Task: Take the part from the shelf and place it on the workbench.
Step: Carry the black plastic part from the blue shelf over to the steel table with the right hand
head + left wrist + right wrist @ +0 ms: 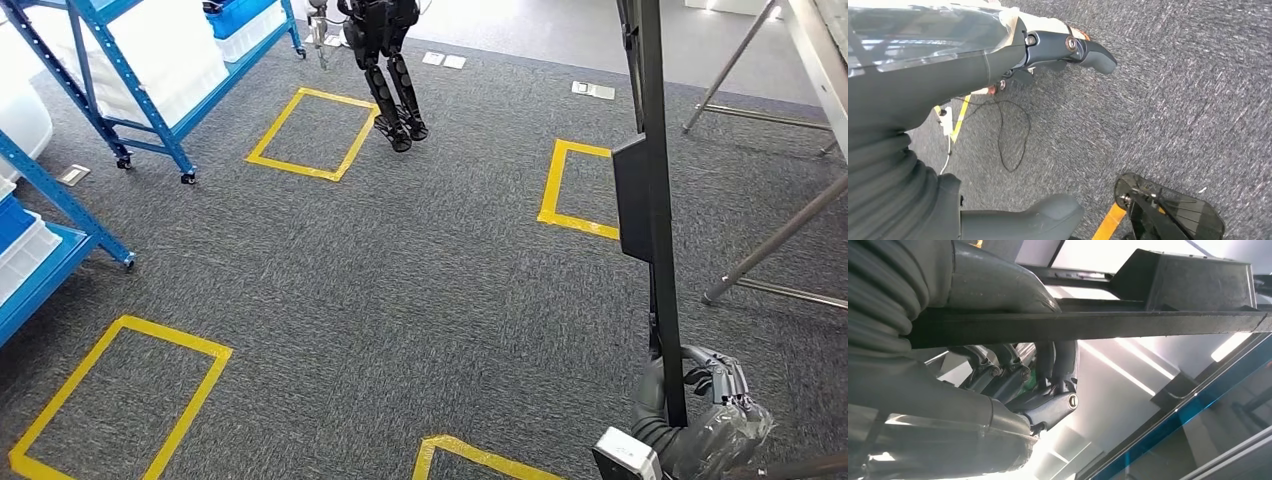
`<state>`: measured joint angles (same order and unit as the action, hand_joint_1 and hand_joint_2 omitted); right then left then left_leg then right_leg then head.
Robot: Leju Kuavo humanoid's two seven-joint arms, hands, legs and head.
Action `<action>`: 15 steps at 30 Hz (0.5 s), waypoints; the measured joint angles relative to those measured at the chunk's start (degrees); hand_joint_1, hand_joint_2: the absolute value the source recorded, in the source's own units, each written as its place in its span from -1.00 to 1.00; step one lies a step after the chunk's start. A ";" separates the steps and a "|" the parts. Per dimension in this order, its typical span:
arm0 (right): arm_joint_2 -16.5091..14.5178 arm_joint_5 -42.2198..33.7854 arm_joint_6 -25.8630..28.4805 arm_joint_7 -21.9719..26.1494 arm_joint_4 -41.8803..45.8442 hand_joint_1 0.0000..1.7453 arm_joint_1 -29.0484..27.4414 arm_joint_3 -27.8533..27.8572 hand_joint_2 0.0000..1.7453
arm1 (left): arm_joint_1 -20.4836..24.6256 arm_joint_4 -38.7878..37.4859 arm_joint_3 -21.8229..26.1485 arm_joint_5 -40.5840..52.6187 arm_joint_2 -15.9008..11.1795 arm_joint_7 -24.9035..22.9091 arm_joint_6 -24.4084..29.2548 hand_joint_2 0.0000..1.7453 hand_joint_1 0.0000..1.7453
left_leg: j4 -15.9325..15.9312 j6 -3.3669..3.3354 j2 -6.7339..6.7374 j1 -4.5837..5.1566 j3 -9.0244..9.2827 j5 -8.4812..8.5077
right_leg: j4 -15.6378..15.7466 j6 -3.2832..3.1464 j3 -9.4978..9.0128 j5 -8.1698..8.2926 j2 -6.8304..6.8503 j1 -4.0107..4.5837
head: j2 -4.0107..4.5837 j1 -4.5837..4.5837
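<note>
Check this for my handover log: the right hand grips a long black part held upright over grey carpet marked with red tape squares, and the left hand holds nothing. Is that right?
The tape is wrong. The head view shows yellow tape squares, not red, on the grey carpet. The rest stands: the right hand grips the long black part upright, and the left hand holds nothing, per the left wrist view.

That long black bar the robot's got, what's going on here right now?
The robot's right hand grips a long black bar with a boxy block on it, held upright over grey carpet marked with yellow tape squares. Its left hand holds nothing, hanging above the floor. Blue shelves with bins stand to the left, and another robot's legs show further off.
</note>
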<state>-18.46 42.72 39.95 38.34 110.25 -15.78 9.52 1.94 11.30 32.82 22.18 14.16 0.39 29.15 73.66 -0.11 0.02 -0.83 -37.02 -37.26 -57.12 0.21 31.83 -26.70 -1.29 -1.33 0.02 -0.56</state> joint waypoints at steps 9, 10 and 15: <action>0.01 -0.01 0.00 0.01 0.04 1.00 -0.01 0.04 1.00 | 0.01 0.00 -0.11 0.01 0.04 0.00 0.06 1.00 -1.00 | -14.54 -1.14 -2.81 -0.37 6.14 7.88 | -1.37 2.04 2.11 0.63 -5.24 0.05 | 0.00 0.14; 0.02 -0.03 0.00 0.04 0.07 1.00 -0.06 0.08 1.00 | 0.02 0.01 -0.11 0.01 0.09 0.00 0.08 1.00 -1.00 | -14.97 -1.67 -2.11 -0.36 6.26 8.21 | -1.90 2.27 2.63 0.45 -4.47 0.09 | 0.00 0.14; 0.03 0.08 0.00 1.02 -0.24 1.00 -0.09 -0.04 1.00 | -0.12 0.02 -0.11 -0.11 0.29 -0.04 1.06 1.00 -1.00 | -15.74 -2.65 1.95 -0.32 6.19 8.82 | -15.30 2.12 9.21 -5.37 0.31 0.04 | -0.01 -0.89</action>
<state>-18.43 42.81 39.95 39.35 110.00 -15.87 9.49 1.83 11.32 32.71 22.08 14.45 0.36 30.21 57.92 -2.76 1.97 -1.15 -30.83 -28.44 -72.42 2.34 41.03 -32.07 -0.98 -1.29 0.02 -1.45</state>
